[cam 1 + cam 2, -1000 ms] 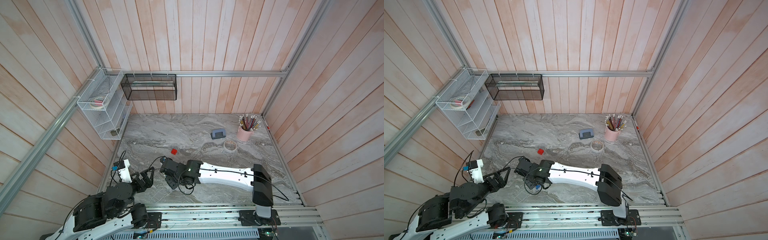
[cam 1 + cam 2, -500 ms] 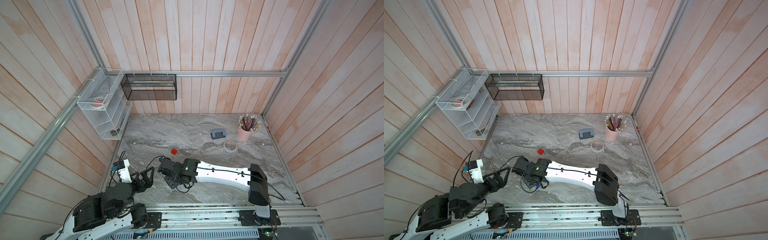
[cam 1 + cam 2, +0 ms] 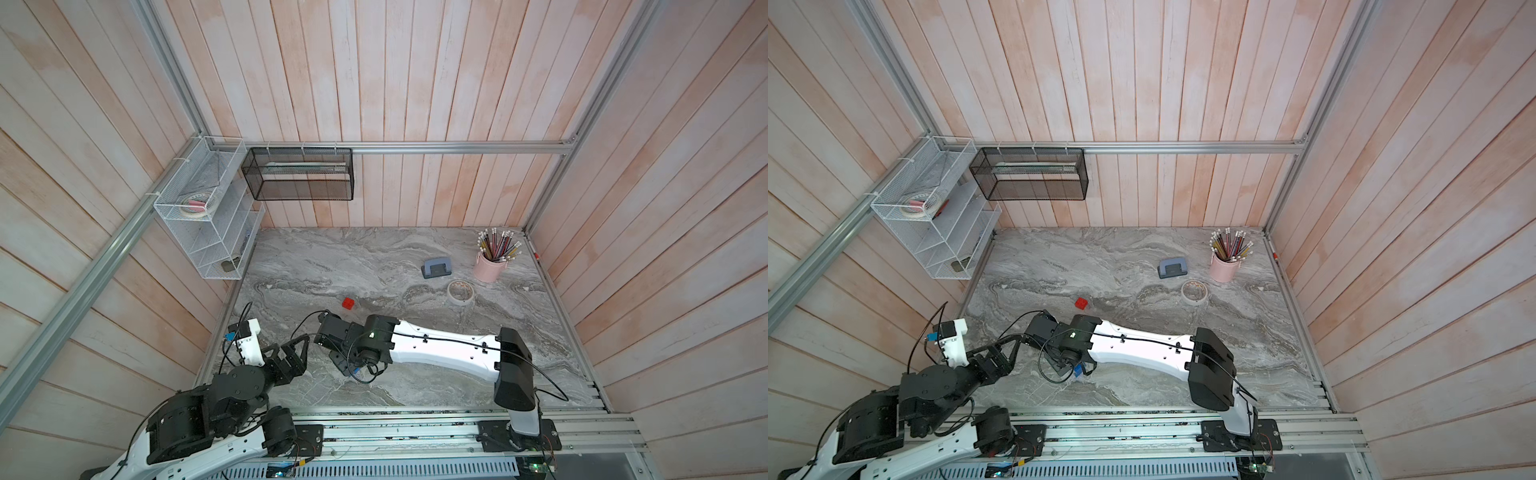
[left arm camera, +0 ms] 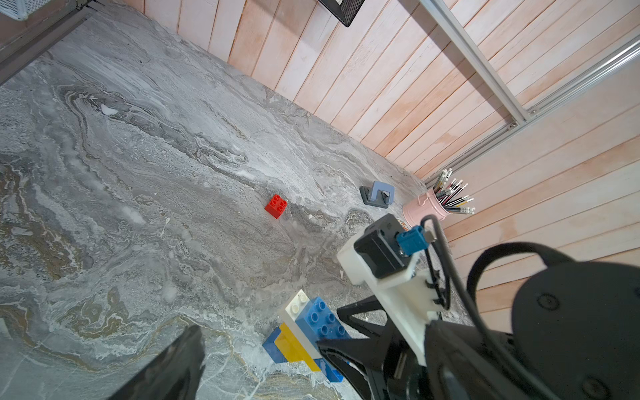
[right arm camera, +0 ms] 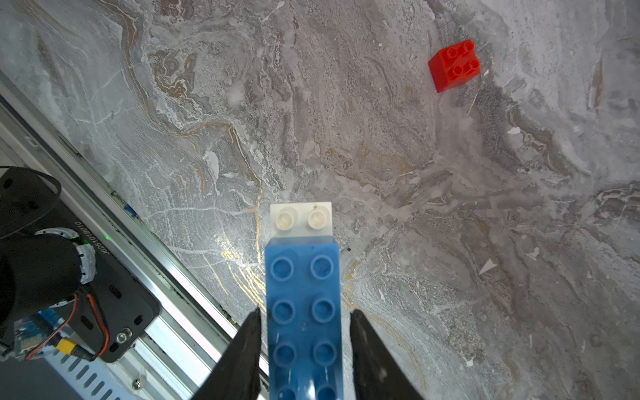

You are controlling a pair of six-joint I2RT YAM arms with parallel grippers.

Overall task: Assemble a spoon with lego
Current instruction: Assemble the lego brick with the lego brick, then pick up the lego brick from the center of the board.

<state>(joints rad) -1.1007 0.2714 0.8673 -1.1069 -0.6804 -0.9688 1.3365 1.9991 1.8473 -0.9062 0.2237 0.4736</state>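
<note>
Robot lab cell, plank walls, aluminium rails

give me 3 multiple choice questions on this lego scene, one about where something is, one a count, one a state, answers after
1. Where is the red brick?
A. loose on the table, apart from the joined bricks
B. pressed onto the joined bricks
C. leaning against the joined bricks

2. How many studs show on the red brick's top?
A. two
B. four
C. eight

3. How does the right gripper stand?
A. shut on the red brick
B. astride the long blue brick, with a slim gap at each finger
C. lifted clear of every brick

Answers:
1 A, it sits alone on the table in both top views.
2 B, the right wrist view shows two rows of two studs.
3 B, the right wrist view shows a sliver of space on either side of the brick.
</note>
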